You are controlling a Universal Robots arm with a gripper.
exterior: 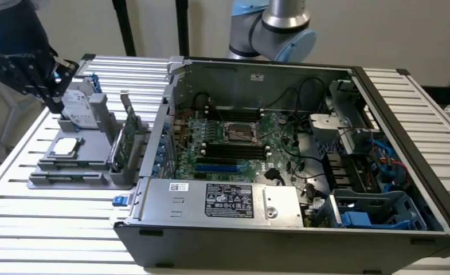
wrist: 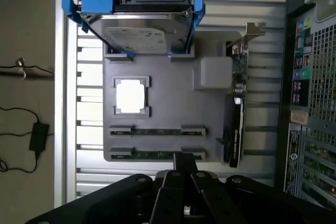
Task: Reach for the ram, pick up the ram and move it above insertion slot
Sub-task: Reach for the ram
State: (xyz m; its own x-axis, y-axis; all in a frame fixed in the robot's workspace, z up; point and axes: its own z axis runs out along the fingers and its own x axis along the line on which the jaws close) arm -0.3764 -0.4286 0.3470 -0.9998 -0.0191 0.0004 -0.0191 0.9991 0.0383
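Two rams stand on edge in a grey fixture: one ram further in and another ram at the fixture's rim, both thin dark-green strips from above. In the exterior view they lie at the fixture's front, ram and ram. My black gripper hangs above the fixture's front end, near the rams. In the wrist view the gripper has its fingers together with nothing held, their tips over the rim-side ram. Black memory slots lie on the motherboard in the open case.
The fixture also holds a silver hard drive in a blue caddy, a square processor and a green card with a metal bracket. The open computer case stands at the exterior view's right of it, on a slatted metal table.
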